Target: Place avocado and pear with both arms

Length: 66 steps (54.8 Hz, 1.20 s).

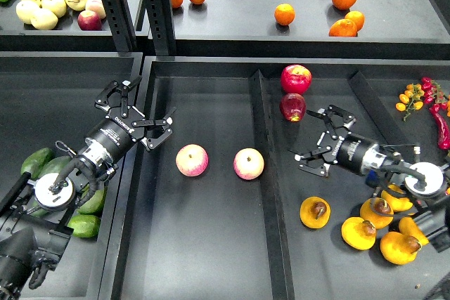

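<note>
While both end effectors gape empty, dark divided tray (211,258), two apples (192,160), shelves behind.

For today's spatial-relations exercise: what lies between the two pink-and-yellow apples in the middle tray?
In the head view, nothing: only bare dark tray floor separates the left apple from the right apple. They sit side by side, apart.

A shop's produce display is suggested by black tiered shelving (211,68) on which fruit is sorted by kind: oranges (343,27) on the tier above, blushed apples (192,160) below, dull green avocados (84,225) to its left.
</note>
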Available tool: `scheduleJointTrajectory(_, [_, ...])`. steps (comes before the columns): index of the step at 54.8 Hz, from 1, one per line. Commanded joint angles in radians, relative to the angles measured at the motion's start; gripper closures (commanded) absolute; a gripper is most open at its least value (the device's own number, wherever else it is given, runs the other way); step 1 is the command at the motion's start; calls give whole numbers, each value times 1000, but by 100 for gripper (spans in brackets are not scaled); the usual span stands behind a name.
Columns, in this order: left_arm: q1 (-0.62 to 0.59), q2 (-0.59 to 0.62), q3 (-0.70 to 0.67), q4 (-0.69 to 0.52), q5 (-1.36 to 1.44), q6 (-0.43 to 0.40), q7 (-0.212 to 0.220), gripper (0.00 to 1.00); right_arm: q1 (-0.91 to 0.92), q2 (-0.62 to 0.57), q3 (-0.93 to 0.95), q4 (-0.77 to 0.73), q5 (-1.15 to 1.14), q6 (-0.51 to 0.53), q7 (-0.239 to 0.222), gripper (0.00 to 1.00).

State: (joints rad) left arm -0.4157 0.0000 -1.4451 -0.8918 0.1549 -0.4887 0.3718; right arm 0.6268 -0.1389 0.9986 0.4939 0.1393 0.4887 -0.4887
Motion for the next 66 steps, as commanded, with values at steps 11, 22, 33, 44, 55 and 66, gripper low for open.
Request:
scheduleJointTrajectory(11, [-11, 0, 5, 16, 0, 0, -1, 1, 13, 139, 93, -106, -6, 0, 321, 0])
scheduleJointTrajectory(22, [-28, 0, 5, 34, 0, 0, -2, 1, 4, 139, 224, -115, -75, 0, 328, 0])
scheduleJointTrajectory(33, [-51, 0, 5, 53, 0, 0, -14, 1, -4, 139, 281, -118, -156, 0, 328, 0])
scheduleJointTrajectory(44, [-55, 0, 5, 59, -8, 0, -17, 1, -2, 139, 291, -118, -181, 0, 328, 0])
scheduleJointTrajectory(55, [-55, 0, 5, 56, -26, 0, -17, 1, -4, 139, 336, -117, -182, 0, 340, 0])
scheduleJointTrajectory(66, [-55, 0, 5, 53, -28, 0, -40, 1, -6, 139, 345, -115, -182, 0, 345, 0])
